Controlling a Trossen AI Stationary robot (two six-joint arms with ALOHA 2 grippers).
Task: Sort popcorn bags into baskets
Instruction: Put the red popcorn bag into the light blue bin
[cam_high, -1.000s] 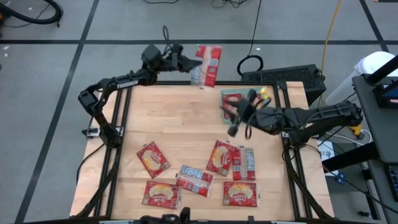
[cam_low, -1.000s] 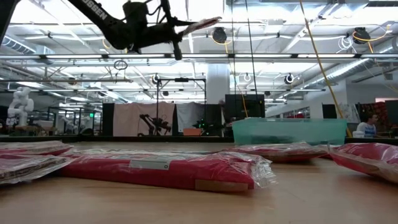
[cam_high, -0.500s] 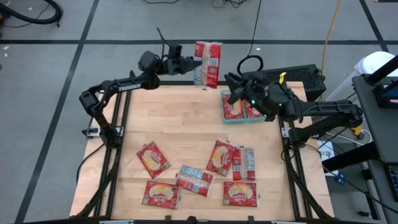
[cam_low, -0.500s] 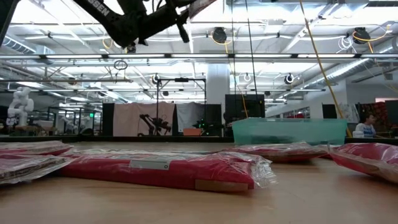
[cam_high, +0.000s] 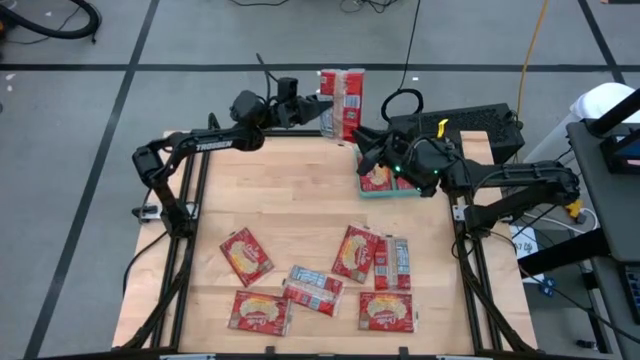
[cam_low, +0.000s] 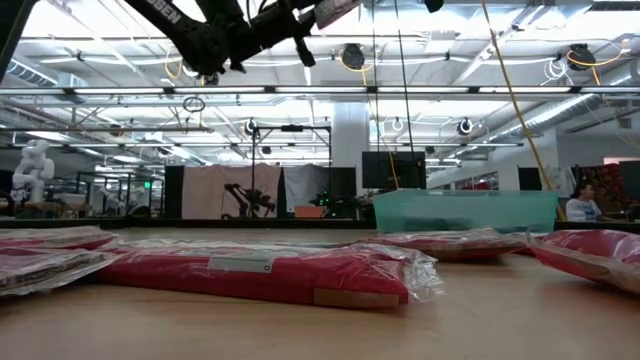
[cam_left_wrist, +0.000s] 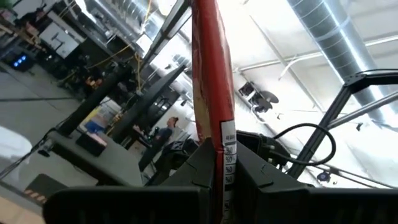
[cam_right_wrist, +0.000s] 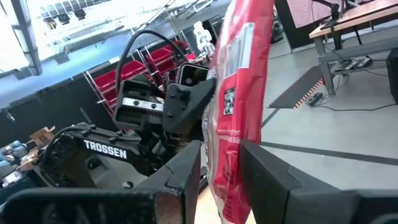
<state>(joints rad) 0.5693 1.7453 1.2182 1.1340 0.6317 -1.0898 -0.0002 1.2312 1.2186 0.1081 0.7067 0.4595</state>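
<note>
The left gripper (cam_high: 322, 103) is clenched on the edge seam of one popcorn bag (cam_high: 342, 97), holding it high above the far edge of the table (cam_high: 290, 215). In the left wrist view the two fingers (cam_left_wrist: 249, 171) pinch the packet (cam_left_wrist: 211, 93) edge-on at its lower seam. The right gripper (cam_high: 362, 140) has its jaws part open on either side of the same packet; in the right wrist view the packet (cam_right_wrist: 239, 106) hangs between its fingers (cam_right_wrist: 186, 171), but whether they press on it cannot be told. This looks like a hand-over in mid-air.

Handling: the packet is judged light, flat and thin. It hangs straight from a single seam grip, so it has some stiffness, but the film wrapper is likely slippery and will crease. The best hold is on a flat sealed edge, away from the filled middle. A pinch on one corner may let it swing.

The teal basket (cam_high: 359, 176) sits at the far right of the table, below the right arm, with packets already in it. Six more packets (cam_high: 246, 256) lie flat across the near half of the table.
</note>
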